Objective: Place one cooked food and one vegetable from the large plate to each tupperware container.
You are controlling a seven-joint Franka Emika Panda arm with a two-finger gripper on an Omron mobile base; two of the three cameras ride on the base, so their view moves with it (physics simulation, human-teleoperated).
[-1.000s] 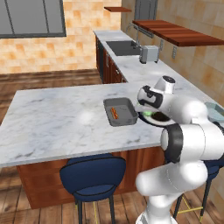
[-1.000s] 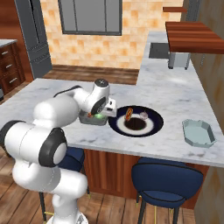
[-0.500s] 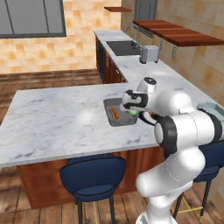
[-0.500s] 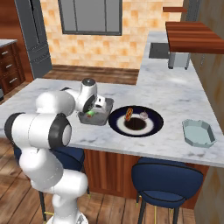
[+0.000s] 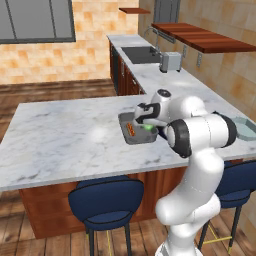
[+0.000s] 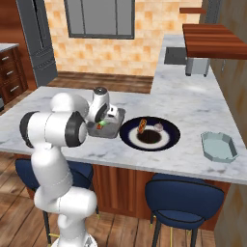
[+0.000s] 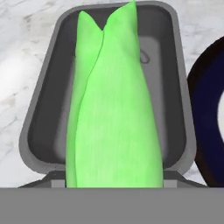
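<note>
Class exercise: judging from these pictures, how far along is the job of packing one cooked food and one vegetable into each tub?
Done: the dark grey tub already holds a reddish sausage-like item. In hand: the gripper hangs over that tub with a green vegetable; whether its jaws clamp it cannot be seen. Left: the pale teal tub looks empty, and a hot dog and a pale item wait on the large plate.

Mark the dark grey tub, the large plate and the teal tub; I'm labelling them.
dark grey tub (image 7: 43, 109), hand view, left wall.
large plate (image 6: 166, 141), right base view, white ring.
pale teal tub (image 6: 219, 146), right base view, floor.
</note>
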